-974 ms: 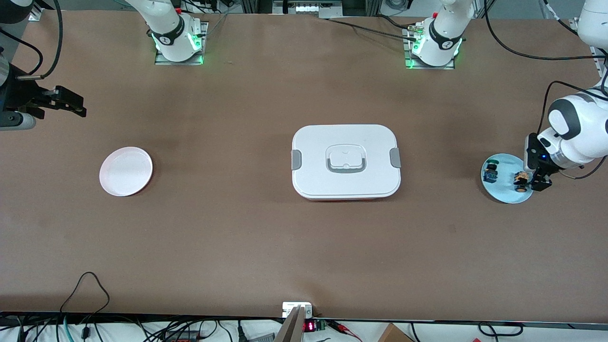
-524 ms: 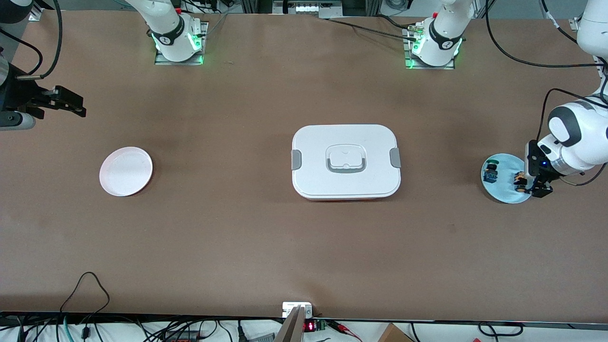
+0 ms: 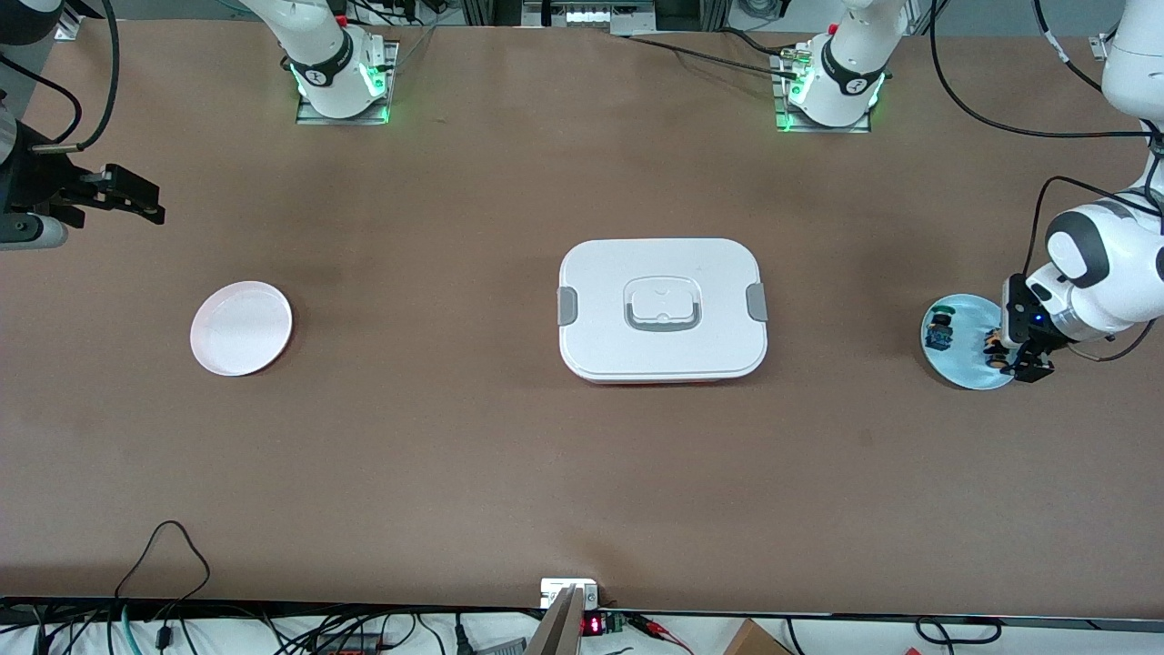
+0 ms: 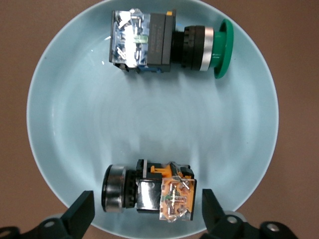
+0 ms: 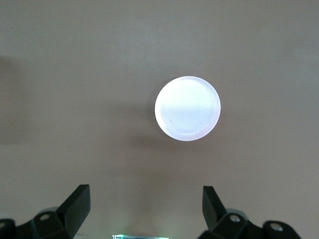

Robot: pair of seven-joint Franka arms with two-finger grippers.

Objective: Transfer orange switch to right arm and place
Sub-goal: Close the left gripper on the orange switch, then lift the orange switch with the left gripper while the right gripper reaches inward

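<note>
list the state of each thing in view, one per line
orange switch: lying on its side on the blue plate, between the open jaws of the left gripper, not gripped
green switch: on its side, same plate
white box: lid on
white plate: bare
right gripper: open, waiting

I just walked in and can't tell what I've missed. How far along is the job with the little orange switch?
Barely begun. Nothing is moved yet: the orange switch lies on the blue plate beside the green switch. In hand now: the left hand is low over the plate, fingers either side of the orange switch, not gripping it. Left to do: lift, pass to the right hand, which waits open near the white plate, and place.
</note>
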